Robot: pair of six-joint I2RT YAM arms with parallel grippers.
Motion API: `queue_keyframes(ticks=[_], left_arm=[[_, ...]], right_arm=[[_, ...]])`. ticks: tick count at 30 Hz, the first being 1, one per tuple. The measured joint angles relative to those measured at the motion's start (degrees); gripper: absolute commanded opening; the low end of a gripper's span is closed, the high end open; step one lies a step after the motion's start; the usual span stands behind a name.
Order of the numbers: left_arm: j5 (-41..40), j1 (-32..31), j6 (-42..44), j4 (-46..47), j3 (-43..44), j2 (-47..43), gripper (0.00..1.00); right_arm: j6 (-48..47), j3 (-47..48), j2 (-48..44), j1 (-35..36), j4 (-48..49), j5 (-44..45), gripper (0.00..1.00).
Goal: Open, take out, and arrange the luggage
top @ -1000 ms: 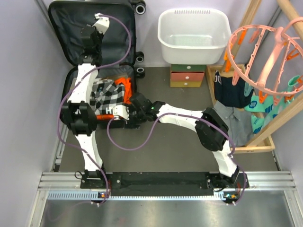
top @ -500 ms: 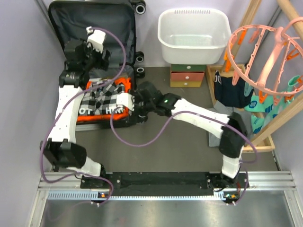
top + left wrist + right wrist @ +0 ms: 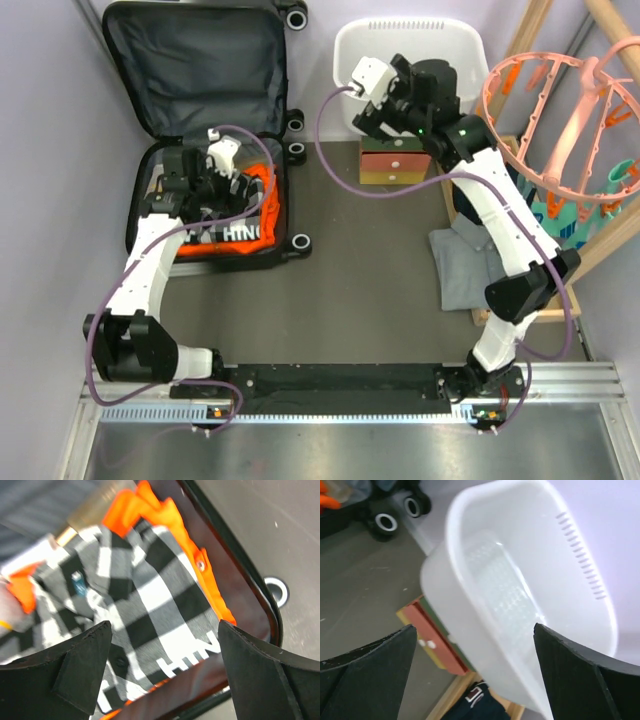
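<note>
The luggage (image 3: 190, 70) lies open at the back left, its dark-lined lid flat against the wall. Its lower half (image 3: 243, 262) holds a black-and-white checked garment (image 3: 150, 595) with white lettering and an orange garment (image 3: 200, 575). My left gripper (image 3: 215, 185) hovers open just above these clothes, nothing between its fingers (image 3: 162, 650). My right gripper (image 3: 385, 112) is raised by the front left corner of the white basket (image 3: 445, 50), open and empty (image 3: 475, 650).
A small green-and-orange drawer box (image 3: 395, 162) sits under the basket's front. A grey shirt (image 3: 470, 265) lies on the floor at the right, next to a wooden rack (image 3: 560, 300) holding dark clothes. A pink round peg hanger (image 3: 560, 110) hangs at the upper right.
My left gripper came down from the lid to the clothes in the lower half and opened. My right arm swung from the suitcase's front edge up to the white basket.
</note>
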Motion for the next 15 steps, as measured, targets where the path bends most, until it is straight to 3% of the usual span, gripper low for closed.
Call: queue_keyframes(ticks=[11,15], left_arm=[[0.92,0.39,0.35,-1.6,-2.75,-1.07,0.91],[0.85,0.61,0.57,-1.62,-2.97,-1.38,0.91]], right_arm=[[-9.42,7.87,11.43,-4.22,0.85,1.31,0.99],[-11.87,8.13,13.53,-5.95,-1.6,-1.2,0.92]])
